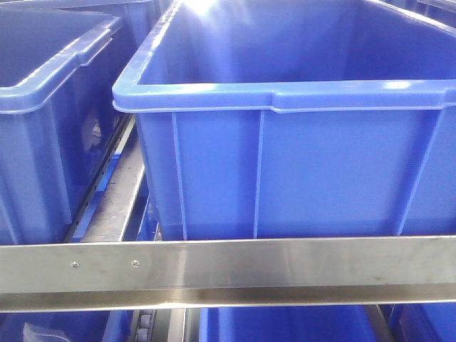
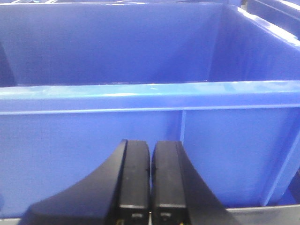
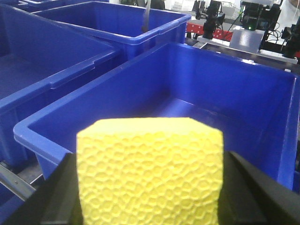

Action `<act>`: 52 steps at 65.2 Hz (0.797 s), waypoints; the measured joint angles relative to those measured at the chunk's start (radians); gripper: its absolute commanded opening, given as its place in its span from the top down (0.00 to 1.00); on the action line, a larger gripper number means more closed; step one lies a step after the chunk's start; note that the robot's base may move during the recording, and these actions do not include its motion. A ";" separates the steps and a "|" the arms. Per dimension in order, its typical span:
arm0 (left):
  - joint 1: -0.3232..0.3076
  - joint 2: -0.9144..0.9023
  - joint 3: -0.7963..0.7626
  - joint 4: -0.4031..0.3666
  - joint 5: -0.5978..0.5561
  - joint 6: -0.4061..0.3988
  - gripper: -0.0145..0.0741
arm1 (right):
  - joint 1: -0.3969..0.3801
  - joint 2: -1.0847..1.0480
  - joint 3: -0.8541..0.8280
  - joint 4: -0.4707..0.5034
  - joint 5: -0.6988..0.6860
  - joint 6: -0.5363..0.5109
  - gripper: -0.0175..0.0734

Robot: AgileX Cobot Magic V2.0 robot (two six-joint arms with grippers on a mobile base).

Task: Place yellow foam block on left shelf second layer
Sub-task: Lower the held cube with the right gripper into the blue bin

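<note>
The yellow foam block (image 3: 150,171) fills the lower middle of the right wrist view, its dimpled face towards the camera. My right gripper (image 3: 151,190) is shut on it, a black finger (image 3: 58,192) pressing each side. The block hangs just in front of the near rim of a deep blue bin (image 3: 51,133). In the left wrist view my left gripper (image 2: 150,157) is shut with nothing between its pads, close to the front wall of a blue bin (image 2: 140,96). Neither gripper shows in the front view.
The front view shows a large blue bin (image 1: 285,96) on a steel shelf rail (image 1: 228,263), another blue bin (image 1: 43,92) to its left and more blue bins below. More blue bins (image 3: 117,23) and lab equipment (image 3: 253,18) stand behind.
</note>
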 measured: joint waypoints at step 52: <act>0.000 0.000 0.000 0.000 0.000 0.000 0.68 | -0.153 1.040 -0.792 0.118 0.357 0.000 0.47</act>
